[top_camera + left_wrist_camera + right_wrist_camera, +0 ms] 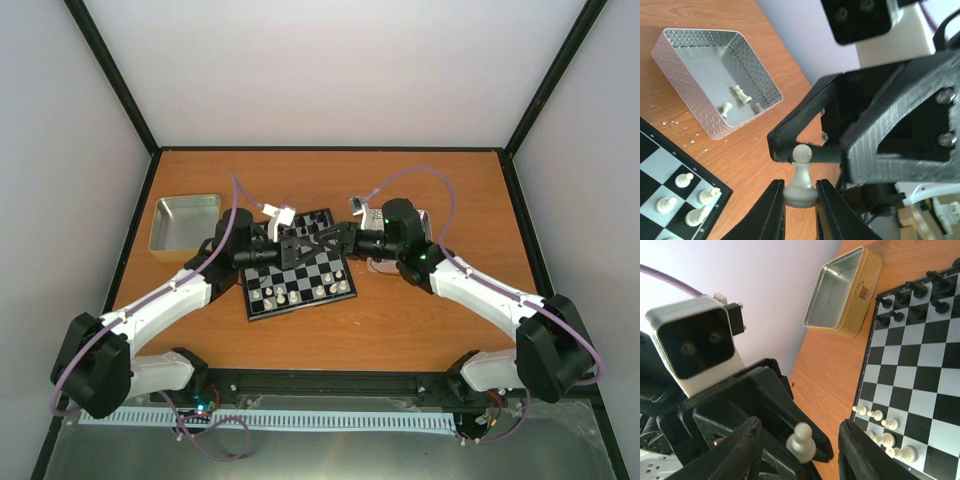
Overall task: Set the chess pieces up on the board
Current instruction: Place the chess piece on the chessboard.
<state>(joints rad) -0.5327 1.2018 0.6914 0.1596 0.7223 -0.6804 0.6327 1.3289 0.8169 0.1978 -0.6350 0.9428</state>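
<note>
Both arms meet above the board (300,268), a small black-and-grey checked square. My left gripper (799,187) is shut on the base of a cream-white pawn (801,172), held upright in the air. My right gripper (801,424) stands open around the same pawn (802,442), its fingers clear of the piece on both sides. In the top view the left gripper (298,240) and right gripper (332,238) face each other tip to tip. Several white chess pieces (880,425) stand on the board's (920,350) near rows, and black ones (912,300) on the far rows.
A silver tray (185,222) lies left of the board; in the right wrist view it shows as a gold-sided tin (842,290). Another tray (685,85) on the right holds a few white pieces (741,94). Black frame rails edge the wooden table (400,330).
</note>
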